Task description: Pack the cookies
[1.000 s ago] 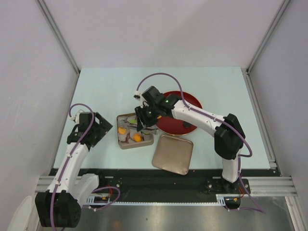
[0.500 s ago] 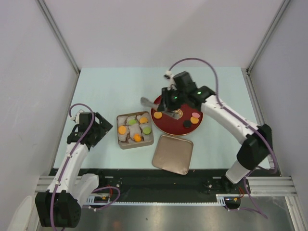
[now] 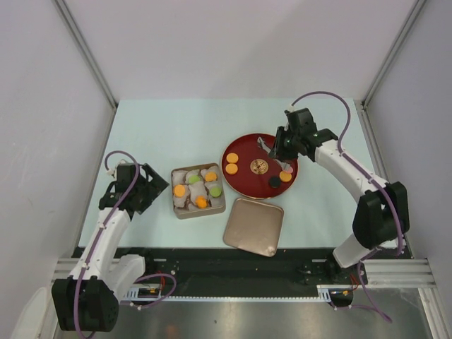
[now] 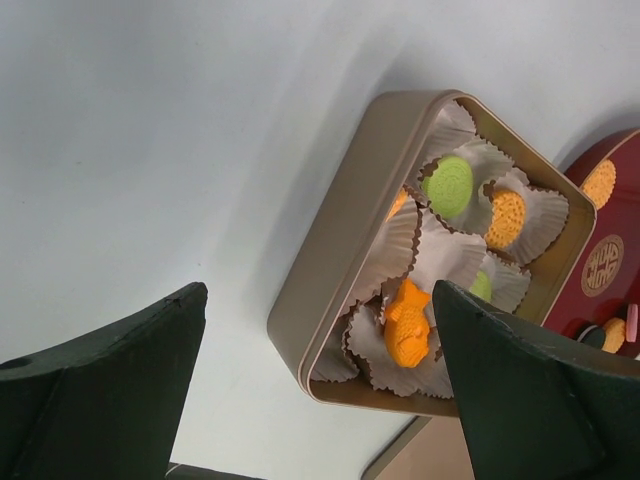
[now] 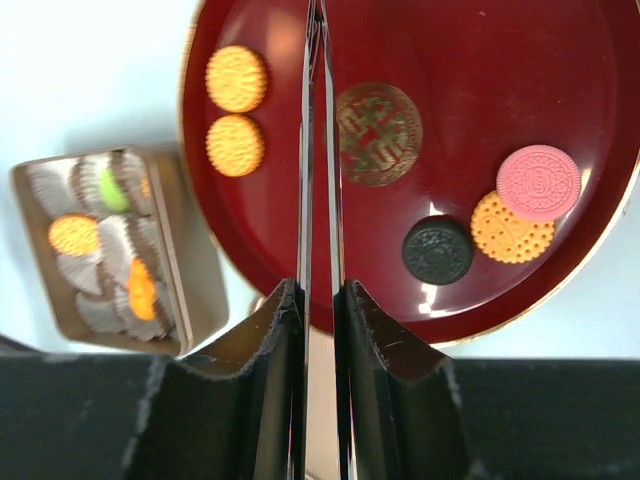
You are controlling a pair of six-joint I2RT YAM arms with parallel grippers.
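Several cookies lie on the dark-red plate (image 3: pixel 244 185): two orange ones (image 5: pixel 236 78) at its left, and pink (image 5: pixel 538 182), orange (image 5: pixel 511 228) and black (image 5: pixel 438 250) ones at its right; a gold emblem is printed in the middle. More cookies sit in paper cups in the tan tin (image 3: pixel 180 210), among them a green one (image 4: pixel 447 186) and an orange fish-shaped one (image 4: pixel 408 322). My right gripper (image 3: pixel 280 145) is shut on thin metal tongs (image 5: pixel 312 150), held over the plate's far right part; the tongs hold nothing. My left gripper (image 3: pixel 152 185) is open and empty, left of the tin.
The tin's square tan lid (image 3: pixel 254 226) lies on the table in front of the plate, right of the tin. The tin's near wall (image 4: pixel 340 250) shows between my left fingers. White enclosure walls stand left, right and behind.
My right gripper with the tongs has moved from over the tin to the right, across the plate to its far right side. The left arm has barely moved.
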